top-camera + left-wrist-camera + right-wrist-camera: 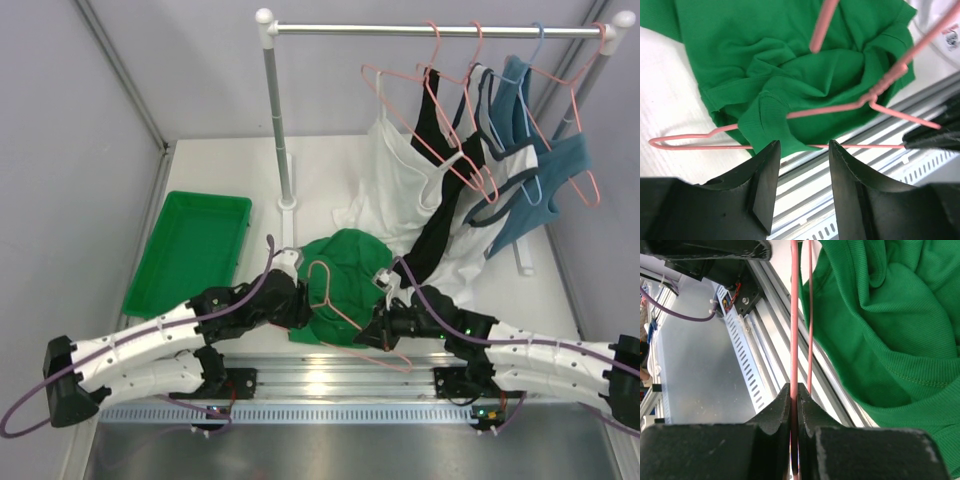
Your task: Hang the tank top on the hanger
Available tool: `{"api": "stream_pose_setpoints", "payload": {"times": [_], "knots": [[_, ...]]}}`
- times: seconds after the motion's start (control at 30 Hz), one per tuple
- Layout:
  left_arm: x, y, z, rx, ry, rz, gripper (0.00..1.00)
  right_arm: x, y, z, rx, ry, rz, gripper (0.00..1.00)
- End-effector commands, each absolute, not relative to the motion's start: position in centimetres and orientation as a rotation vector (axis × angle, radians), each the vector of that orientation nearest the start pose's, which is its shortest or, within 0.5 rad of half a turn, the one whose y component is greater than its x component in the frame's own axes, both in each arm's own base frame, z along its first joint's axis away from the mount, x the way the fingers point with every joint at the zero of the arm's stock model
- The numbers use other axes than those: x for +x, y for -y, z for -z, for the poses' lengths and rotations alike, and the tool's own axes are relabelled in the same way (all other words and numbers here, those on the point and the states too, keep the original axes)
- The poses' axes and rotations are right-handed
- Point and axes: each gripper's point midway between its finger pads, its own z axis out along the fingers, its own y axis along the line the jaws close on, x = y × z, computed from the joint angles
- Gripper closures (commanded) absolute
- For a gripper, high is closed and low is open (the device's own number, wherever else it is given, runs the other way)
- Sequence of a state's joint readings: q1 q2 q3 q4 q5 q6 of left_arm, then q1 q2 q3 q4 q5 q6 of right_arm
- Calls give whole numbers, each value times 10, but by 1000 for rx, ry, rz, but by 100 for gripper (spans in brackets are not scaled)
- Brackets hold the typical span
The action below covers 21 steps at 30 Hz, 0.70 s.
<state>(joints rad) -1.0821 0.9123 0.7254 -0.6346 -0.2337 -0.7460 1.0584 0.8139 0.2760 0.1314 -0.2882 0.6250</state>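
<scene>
Rails of slotted aluminium [330, 385] line the near edge of the counter [330, 180], and both arms reach forward over them toward the middle. The right end effector [375, 330] [794, 390] is pinched tight on the hanger [335, 300] [794, 315], its fingers meeting on the salmon-pink wire, which runs straight out from the tips. The left end effector [297, 300] [804, 147] stands with its jaws apart and nothing between them; the hanger's [825, 109] bottom bar crosses just beyond its tips.

The tank top [350, 270] [790, 60] [890, 315] lies crumpled in a bright green heap on the counter between the two end effectors, near the front edge. In the left wrist view, a fold of its fabric lies over one shoulder of the hanger, whose rounded end sticks out bare onto the white surface.

Left of the heap sits a green plastic tray [190, 250]. Further back, a white clothes rack [430, 30] carries a white garment [400, 190], a black garment [440, 200] and teal tank tops [540, 170], on pink hangers [450, 110] and one blue hanger [535, 50].
</scene>
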Motion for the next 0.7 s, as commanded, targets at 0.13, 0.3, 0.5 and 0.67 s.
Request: {"api": "stream_pose_setpoints", "payload": {"times": [0.13,0.3,0.5,0.67], "knots": [[136,267,-178,367,-2177,912,47,80,-291,-117,-685,-2047,-1325,100],[153,275,-177,331,-2144,844,46,79,-292,-115,-693,-2056,-1329,100],[170,285,-173,304,-2119,774,46,79,-294,-115,-692,-2060,-1328,100],[175,292,-163,342,-2128,726,48,78,-297,-115,-705,-2061,-1328,100]]}}
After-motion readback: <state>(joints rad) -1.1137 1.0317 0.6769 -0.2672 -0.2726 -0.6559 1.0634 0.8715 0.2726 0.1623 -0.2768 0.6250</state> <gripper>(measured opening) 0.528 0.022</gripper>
